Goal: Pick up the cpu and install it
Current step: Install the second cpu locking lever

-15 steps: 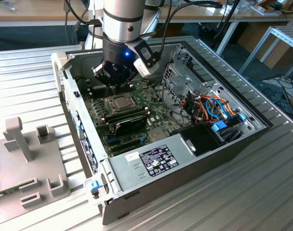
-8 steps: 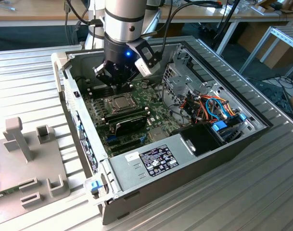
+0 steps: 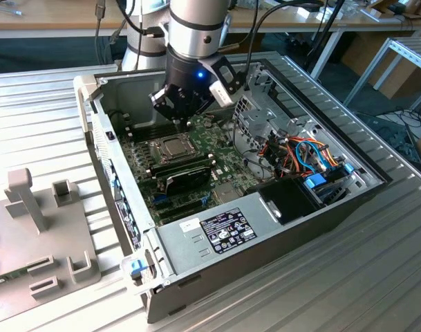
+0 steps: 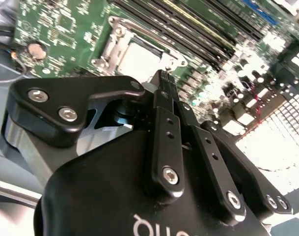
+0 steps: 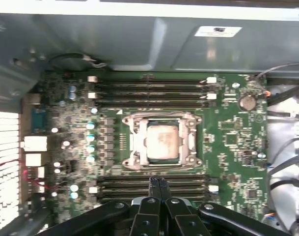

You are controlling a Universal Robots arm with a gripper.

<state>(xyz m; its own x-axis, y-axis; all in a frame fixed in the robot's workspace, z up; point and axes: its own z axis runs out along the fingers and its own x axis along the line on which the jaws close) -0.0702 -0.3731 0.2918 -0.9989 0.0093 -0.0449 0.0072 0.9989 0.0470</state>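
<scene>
An open desktop computer case (image 3: 321, 207) lies on its side on a ribbed metal table (image 3: 376, 277), with the green motherboard (image 3: 196, 173) exposed inside. The cpu (image 5: 162, 142) sits in the socket at the middle of the board, its dull silver-grey top facing up, ringed by the metal socket frame (image 5: 161, 118); it also shows in the exterior view (image 3: 174, 146) and in the second wrist view (image 4: 139, 60). Rows of black memory slots (image 5: 151, 91) run along both sides of the socket. The gripper (image 5: 158, 183) hangs above the board just beside the socket, over the memory slots, and does not touch the cpu; in the exterior view (image 3: 179, 119) it stands at the far edge of the board. Its two black fingers (image 4: 165, 98) are pressed together, tip against tip, with nothing between them. A power supply (image 3: 217, 232) with a black label fills the near corner of the case, and bundles of orange and blue cables (image 3: 307, 155) lie toward the exterior view's right. A grey fixture (image 3: 37, 228) with upright blocks rests on the table at the exterior view's left.
</scene>
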